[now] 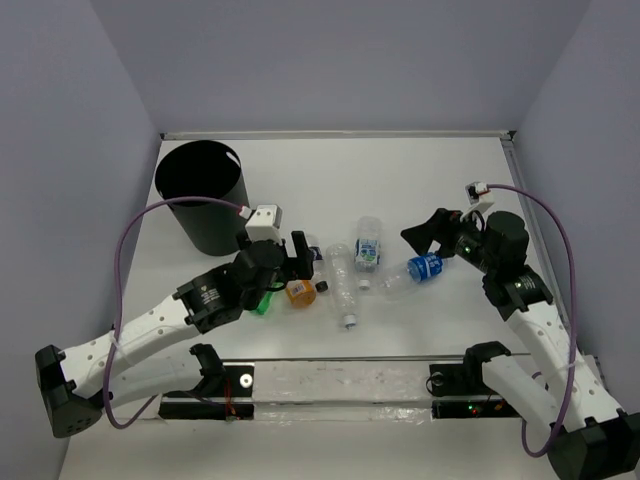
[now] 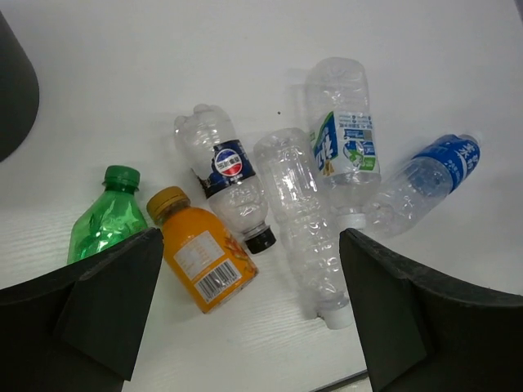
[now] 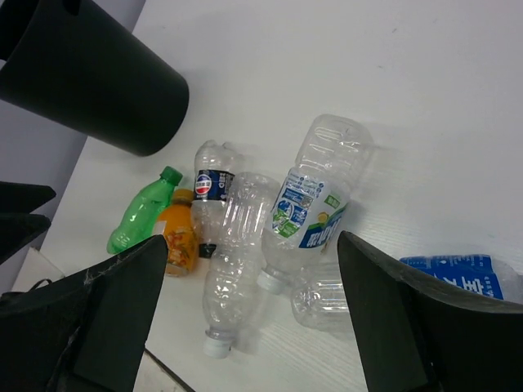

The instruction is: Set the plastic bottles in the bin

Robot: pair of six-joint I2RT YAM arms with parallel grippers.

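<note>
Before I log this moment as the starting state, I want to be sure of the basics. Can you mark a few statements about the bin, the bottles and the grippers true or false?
1. The bin stands upright at the far left of the table. True.
2. The left gripper is shut on the orange bottle. False: it is open above the bottles, and the orange bottle lies on the table.
3. The green bottle is inside the bin. False: it lies on the table beside the orange bottle.
4. The right gripper is open and holds nothing. True.
</note>
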